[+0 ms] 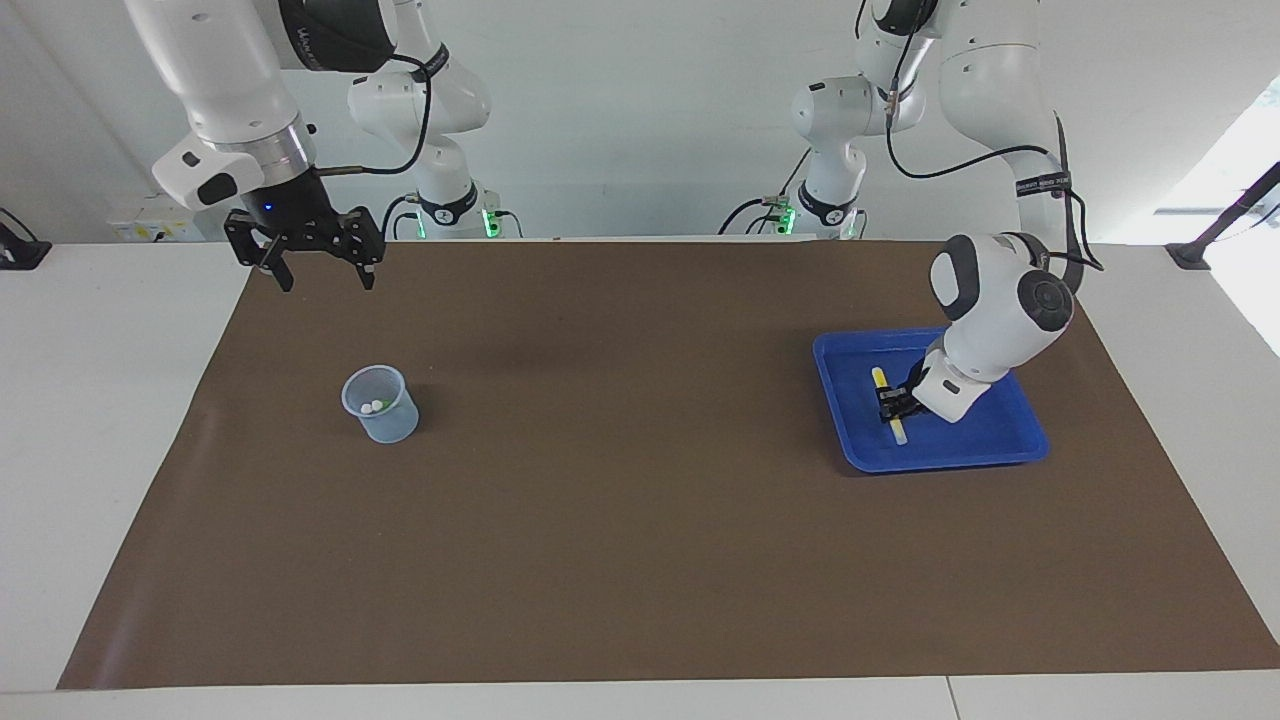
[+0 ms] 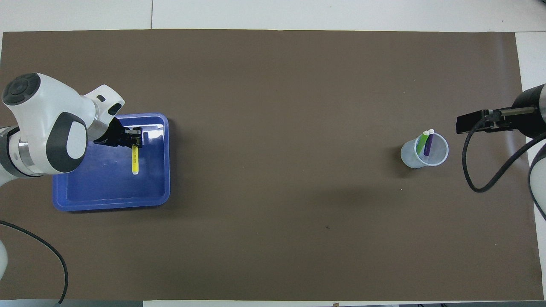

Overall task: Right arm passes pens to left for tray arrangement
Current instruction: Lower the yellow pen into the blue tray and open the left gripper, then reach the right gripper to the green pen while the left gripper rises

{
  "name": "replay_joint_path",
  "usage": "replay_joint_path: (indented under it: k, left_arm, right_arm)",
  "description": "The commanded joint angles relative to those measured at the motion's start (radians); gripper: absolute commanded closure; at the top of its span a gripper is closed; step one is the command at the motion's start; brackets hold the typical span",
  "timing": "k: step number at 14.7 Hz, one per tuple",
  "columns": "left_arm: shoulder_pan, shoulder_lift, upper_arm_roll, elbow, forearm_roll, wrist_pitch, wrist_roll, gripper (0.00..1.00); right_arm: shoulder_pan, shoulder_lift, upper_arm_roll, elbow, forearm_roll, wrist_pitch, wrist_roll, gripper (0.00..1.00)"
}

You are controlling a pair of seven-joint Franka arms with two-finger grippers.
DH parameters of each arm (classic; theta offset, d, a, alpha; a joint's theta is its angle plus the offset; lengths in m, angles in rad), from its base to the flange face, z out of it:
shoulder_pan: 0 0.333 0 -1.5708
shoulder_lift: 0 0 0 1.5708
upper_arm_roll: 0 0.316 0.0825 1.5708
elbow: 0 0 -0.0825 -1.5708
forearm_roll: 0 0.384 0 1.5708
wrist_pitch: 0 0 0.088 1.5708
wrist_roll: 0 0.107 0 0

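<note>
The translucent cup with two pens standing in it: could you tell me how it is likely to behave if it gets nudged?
The cup looks thin, light plastic, so it would probably slide easily on the brown mat. The green pen and purple pen lean against its rim and stick out above it, likely making it prone to tip.

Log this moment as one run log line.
left gripper: in tray, shut on yellow pen | right gripper: open, waiting | green pen, purple pen: in cup

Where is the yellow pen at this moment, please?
The yellow pen lies inside the blue tray at the left arm's end of the table, with the left gripper shut on its farther end.
</note>
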Motion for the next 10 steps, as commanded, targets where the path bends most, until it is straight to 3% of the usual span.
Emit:
replay_joint_path:
  k: [1, 2, 10]
  left_arm:
    - [-0.009, 0.006, 0.006, -0.010, 0.017, 0.016, 0.009, 0.65]
    - [-0.009, 0.006, 0.006, -0.013, 0.017, 0.021, 0.007, 0.01]
    - [-0.003, 0.004, 0.006, -0.007, 0.016, 0.007, 0.006, 0.00]
  right_arm:
    - [-0.010, -0.013, 0.005, -0.006, 0.016, -0.030, 0.017, 0.00]
    - [-0.011, -0.010, 0.001, 0.002, 0.027, -0.038, 0.019, 0.00]
    - [-0.011, 0.054, 0.007, 0.074, -0.022, -0.047, 0.195, 0.00]
